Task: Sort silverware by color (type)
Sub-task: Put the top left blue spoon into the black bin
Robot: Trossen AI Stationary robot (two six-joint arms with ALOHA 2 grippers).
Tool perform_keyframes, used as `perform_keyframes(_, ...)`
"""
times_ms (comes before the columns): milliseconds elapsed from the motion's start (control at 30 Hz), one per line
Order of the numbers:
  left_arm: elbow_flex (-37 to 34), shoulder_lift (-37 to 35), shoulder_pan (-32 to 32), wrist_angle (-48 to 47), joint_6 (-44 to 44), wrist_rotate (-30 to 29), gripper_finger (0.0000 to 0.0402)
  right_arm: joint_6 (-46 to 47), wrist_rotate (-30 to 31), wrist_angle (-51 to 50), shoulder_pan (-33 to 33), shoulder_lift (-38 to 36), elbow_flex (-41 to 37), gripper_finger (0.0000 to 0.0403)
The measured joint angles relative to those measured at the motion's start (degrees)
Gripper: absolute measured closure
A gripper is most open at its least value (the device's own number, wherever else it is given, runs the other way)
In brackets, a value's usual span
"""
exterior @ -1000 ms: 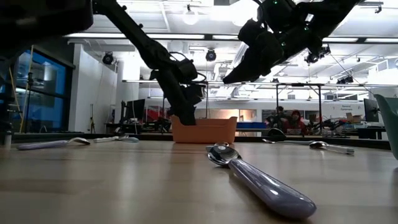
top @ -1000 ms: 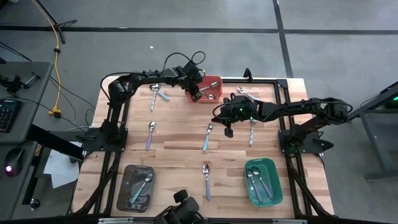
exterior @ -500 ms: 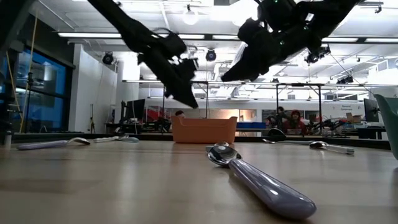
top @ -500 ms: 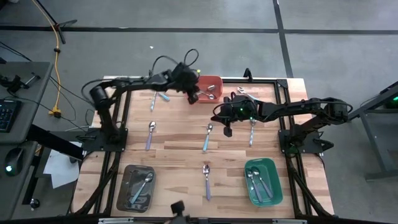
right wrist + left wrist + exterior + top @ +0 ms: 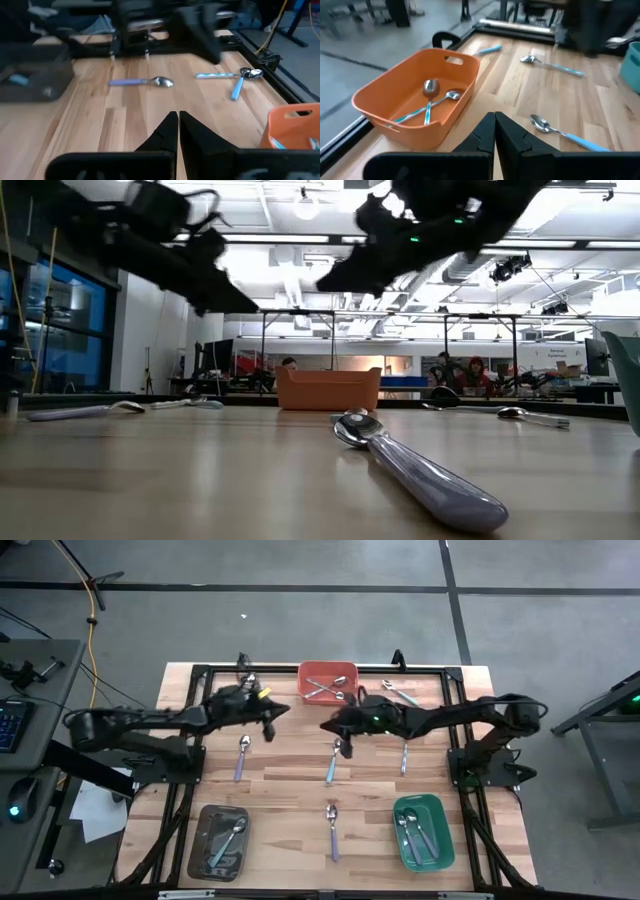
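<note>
the left pincer hangs above the table on its left half, just right of the far-left spoons, its fingers pressed together with nothing between them. the right pincer hangs over the middle of the table, just beyond the bowl of a light blue spoon, and its fingers are likewise together and empty.

the silverware is spread about. the orange tray at the far edge holds 2 light blue spoons lying crossed. right of it, at the far right, 1 more spoon lies on the bare wood. a lavender-handled spoon lies on the left, with the light blue one beside it toward the middle, and another light blue spoon sits right of that, under the right arm. a lavender spoon lies nearer, in the middle; the low view shows it closest, bowl pointing away. at the far left, 2 light blue spoons lie together, partly covered by the left arm from above.

the grey tray at the near left holds spoons whose number i cannot tell. the green tray at the near right holds 2 or 3 spoons.
</note>
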Motion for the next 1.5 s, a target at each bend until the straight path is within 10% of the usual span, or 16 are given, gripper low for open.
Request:
perform_keyframes(700,-20.3,-35.4,-4.1,-2.9,-0.5,-4.3,0.0401,1.3,0.3,-34.4,-4.6,35.2,56.7,0.0299)
perform_keyframes(1500,-20.4,-47.6,-4.1,-14.7,-1.6,-4.9,0.0401,9.0,8.2,-30.8,-7.9,55.9,74.4,0.0199)
